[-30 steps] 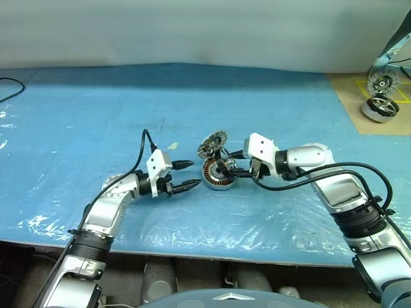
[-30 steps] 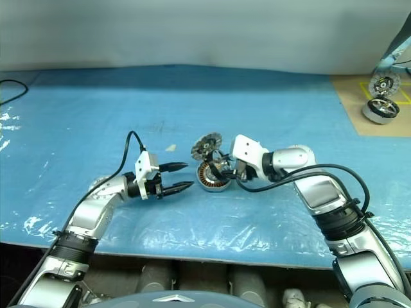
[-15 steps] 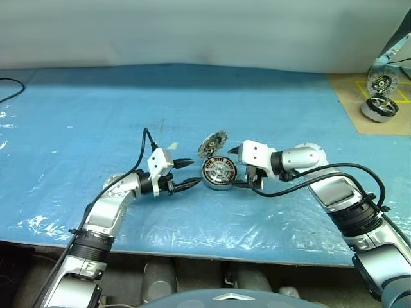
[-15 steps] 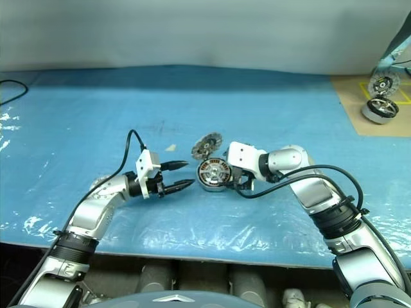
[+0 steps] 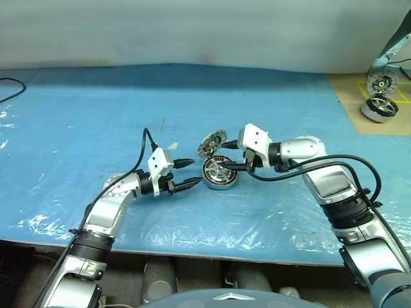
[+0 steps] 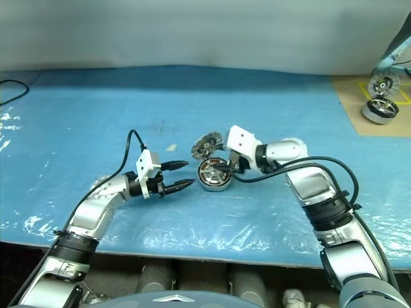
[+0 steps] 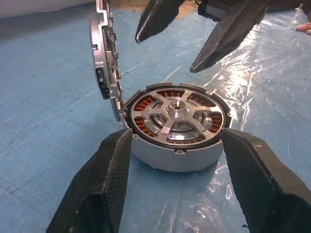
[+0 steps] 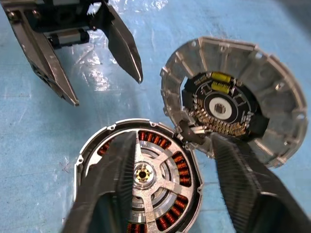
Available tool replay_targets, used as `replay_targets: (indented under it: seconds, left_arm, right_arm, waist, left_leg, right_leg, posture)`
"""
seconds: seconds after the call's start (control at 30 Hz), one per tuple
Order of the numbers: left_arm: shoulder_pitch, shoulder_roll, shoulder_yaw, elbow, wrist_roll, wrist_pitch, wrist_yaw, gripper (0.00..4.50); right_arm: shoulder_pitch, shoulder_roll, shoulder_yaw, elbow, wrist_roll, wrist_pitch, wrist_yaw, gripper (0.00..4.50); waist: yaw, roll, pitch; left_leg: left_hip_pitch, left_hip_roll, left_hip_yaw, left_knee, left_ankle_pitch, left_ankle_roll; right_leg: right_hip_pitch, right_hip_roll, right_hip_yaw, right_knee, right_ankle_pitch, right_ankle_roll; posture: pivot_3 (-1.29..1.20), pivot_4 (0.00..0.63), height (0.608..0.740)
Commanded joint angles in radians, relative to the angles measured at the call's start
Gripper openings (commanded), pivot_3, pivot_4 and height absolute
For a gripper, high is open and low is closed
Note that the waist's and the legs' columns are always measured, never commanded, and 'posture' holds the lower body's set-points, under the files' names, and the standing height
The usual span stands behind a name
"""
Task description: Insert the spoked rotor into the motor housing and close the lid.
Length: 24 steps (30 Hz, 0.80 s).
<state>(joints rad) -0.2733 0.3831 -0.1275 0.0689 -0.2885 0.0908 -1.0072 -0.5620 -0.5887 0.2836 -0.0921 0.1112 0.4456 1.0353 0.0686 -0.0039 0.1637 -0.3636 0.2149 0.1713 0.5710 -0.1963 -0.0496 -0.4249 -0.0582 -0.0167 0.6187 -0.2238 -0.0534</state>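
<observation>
Spoked rotor [image 7: 176,115], a flat round silver metal wheel with a central hub, sits inside the motor housing [image 5: 218,173], a short round silver can with copper-coloured windings showing between the spokes. The housing rests on the blue plastic-covered table [image 5: 96,109], near its middle, between the two grippers. At the housing's far edge the lid [image 8: 233,104], a round ribbed silver plate with a dark circuit board on its inner face, stands up open, seemingly hinged to the rim and tilted away from the can.

The right gripper [image 5: 226,165] reaches in from the right and points down at the housing. Its two black fingers [image 8: 243,184] are spread part way and empty; in the right wrist view one finger lies over the rotor's face and the other over the spot where lid meets rim, but whether either touches the metal cannot be told.

The left gripper [image 5: 187,174] lies level just to the left of the housing, pointing at it. Its fingers [image 7: 104,170] are spread wide with nothing between them; in the left wrist view they frame the can on either side, while the head views show their tips just short of it.

A black cable [image 5: 138,163] loops up from the left wrist. Far off at the table's right end, a brown board [image 5: 369,102] carries one similar motor, its ribbed lid standing open behind it.
</observation>
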Motion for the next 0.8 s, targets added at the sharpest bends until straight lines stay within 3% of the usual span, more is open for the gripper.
replay_targets:
  seconds: [0.03,0.33,0.47,0.8]
  left_arm:
    - [-0.015,0.002,0.009,-0.007,-0.002,-0.014,0.008,3.02]
    - [-0.028,0.009,0.025,0.010,0.002,-0.019,0.040,3.02]
    - [-0.035,0.014,0.032,0.020,0.008,-0.027,0.052,3.02]
    - [-0.018,0.009,0.026,0.036,0.010,-0.055,0.059,3.02]
  right_arm:
    - [-0.013,0.017,0.001,-0.005,0.010,0.031,-0.012,1.21]
    - [-0.024,0.068,0.003,0.064,0.014,0.048,-0.023,1.21]
    - [-0.026,0.076,0.004,0.079,0.020,0.029,-0.007,0.06]
    - [-0.020,0.070,0.019,0.083,0.023,0.051,0.014,0.03]
  waist:
    - [0.000,0.000,0.000]
    - [0.000,0.000,0.000]
    - [0.000,0.000,0.000]
    - [0.000,0.000,0.000]
  left_leg:
    - [0.000,0.000,0.000,0.000,0.000,0.000]
    - [0.000,0.000,0.000,0.000,0.000,0.000]
    - [0.000,0.000,0.000,0.001,0.000,0.000]
    - [0.000,0.000,0.000,0.001,0.000,0.000]
  right_leg:
    - [0.000,0.000,0.000,0.000,0.000,0.000]
    - [0.000,0.000,0.000,0.001,0.000,0.000]
    - [0.000,0.000,0.000,0.001,0.000,0.000]
    - [0.000,0.000,0.000,0.001,0.000,0.000]
  posture:
    - [0.00,0.150,0.740]
    - [0.00,0.150,0.740]
    - [0.00,0.150,0.740]
    - [0.00,0.150,0.740]
